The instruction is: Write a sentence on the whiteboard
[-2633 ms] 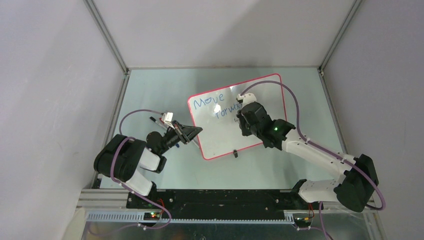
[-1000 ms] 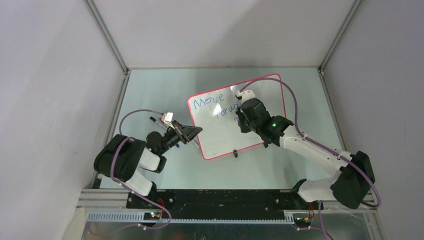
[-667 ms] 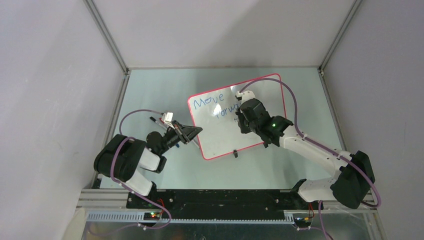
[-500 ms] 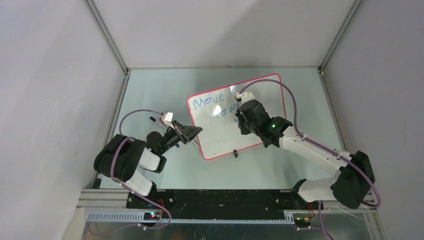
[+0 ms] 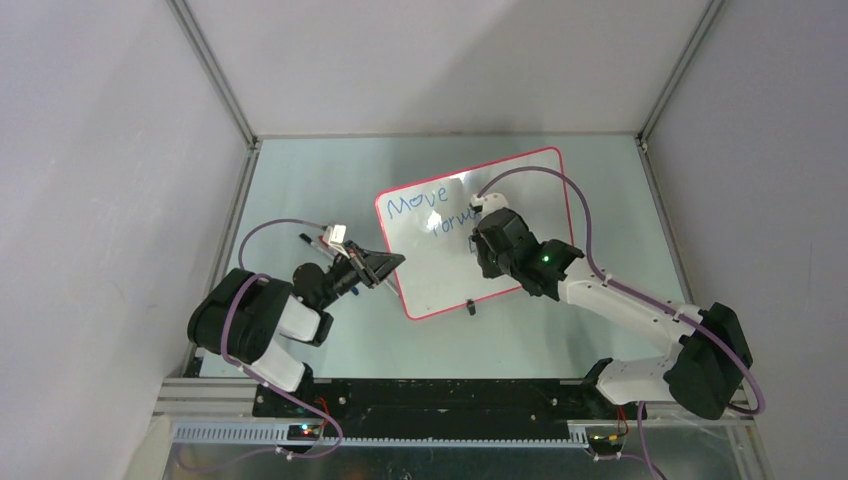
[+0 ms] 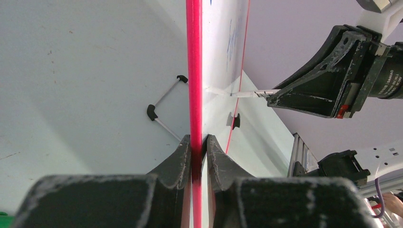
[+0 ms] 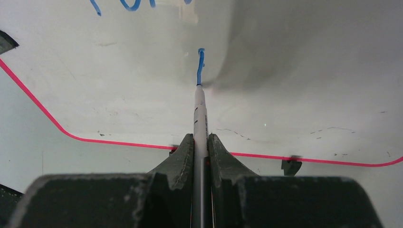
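The whiteboard (image 5: 440,270), white with a thin red-pink frame, lies tilted in the middle of the table. The sentence reads "Move" (image 5: 418,203) with a partly hidden second word (image 5: 450,222) below it. My left gripper (image 5: 392,264) is shut on the board's left edge; the left wrist view shows the red frame (image 6: 194,71) pinched between its jaws (image 6: 196,142). My right gripper (image 7: 201,140) is shut on a white marker (image 7: 200,114). The marker's tip touches the board (image 7: 309,85) at the end of a short blue stroke (image 7: 201,64). From above, that stroke shows just left of the right gripper (image 5: 482,250).
A black clip foot (image 5: 469,306) sits on the board's near edge. Thin rod-like items with black ends (image 5: 312,240) lie left of the board, behind my left gripper. Grey walls and metal frame rails (image 5: 215,75) enclose the table.
My right gripper has drawn back a little toward the near edge with the marker on the board. The left gripper and the board have not moved.
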Action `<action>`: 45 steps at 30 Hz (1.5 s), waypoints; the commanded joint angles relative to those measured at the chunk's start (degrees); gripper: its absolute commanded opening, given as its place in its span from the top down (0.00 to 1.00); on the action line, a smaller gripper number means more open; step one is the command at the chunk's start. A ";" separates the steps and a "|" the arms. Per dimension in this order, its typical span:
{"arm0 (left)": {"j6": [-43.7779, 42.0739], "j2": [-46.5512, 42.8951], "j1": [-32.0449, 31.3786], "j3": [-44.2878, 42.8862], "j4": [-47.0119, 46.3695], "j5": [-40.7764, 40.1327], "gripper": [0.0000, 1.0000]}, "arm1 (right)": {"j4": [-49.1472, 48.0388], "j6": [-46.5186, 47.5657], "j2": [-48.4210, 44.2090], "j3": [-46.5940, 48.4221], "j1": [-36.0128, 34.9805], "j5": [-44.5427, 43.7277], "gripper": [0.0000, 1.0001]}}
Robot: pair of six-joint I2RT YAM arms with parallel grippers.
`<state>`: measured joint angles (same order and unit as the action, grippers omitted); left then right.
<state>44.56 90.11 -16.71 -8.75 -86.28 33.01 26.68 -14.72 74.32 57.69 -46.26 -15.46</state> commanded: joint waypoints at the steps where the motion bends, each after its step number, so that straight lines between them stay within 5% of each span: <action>1: -3.14 -0.99 -0.71 -0.54 -1.48 -0.77 1.00 | 0.94 -0.88 -0.79 -1.08 -0.45 -1.89 1.00; 45: -3.25 -0.72 -0.74 -0.73 -1.43 -0.89 1.00 | -0.90 2.29 1.20 4.80 2.37 -0.56 1.00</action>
<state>44.53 90.02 -16.73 -8.75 -86.30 33.04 28.01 -13.26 75.33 60.25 -44.84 -14.55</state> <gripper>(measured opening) 0.153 0.158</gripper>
